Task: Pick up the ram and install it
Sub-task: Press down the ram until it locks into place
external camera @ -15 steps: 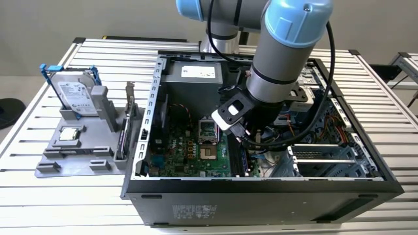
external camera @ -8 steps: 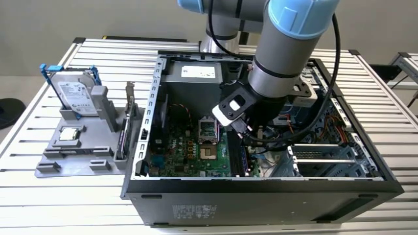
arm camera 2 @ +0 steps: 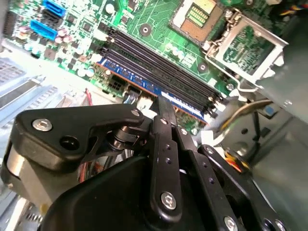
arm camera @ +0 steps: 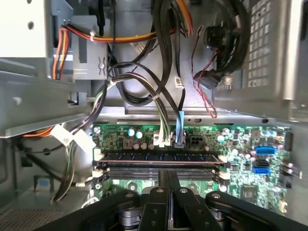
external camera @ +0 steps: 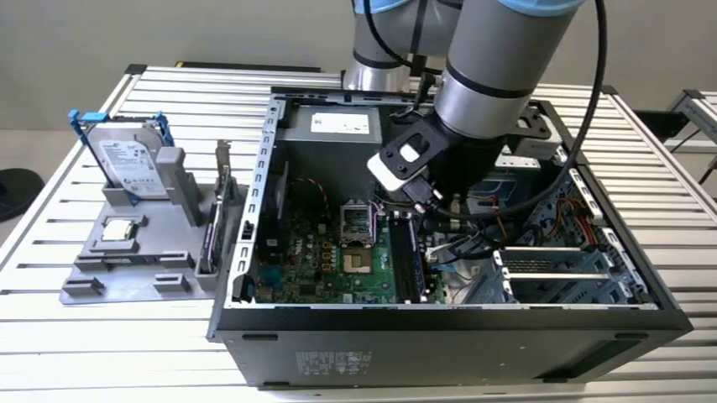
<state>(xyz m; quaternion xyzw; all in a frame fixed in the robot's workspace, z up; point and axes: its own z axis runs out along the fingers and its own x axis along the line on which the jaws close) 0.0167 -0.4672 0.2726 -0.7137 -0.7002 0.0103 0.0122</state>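
In the exterior view the ram (external camera: 407,252) stands seated in a motherboard slot (external camera: 395,260), at 3 o'clock from the processor socket (external camera: 356,222). The gripper (arm camera: 169,179) hangs just above it, jaws together and holding nothing. The hard drive (external camera: 126,164) at 9 o'clock has a pale label, too small to read.

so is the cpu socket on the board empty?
Yes: in the second wrist view the CPU socket shows bare gold contacts, with its metal retention frame swung open beside it.
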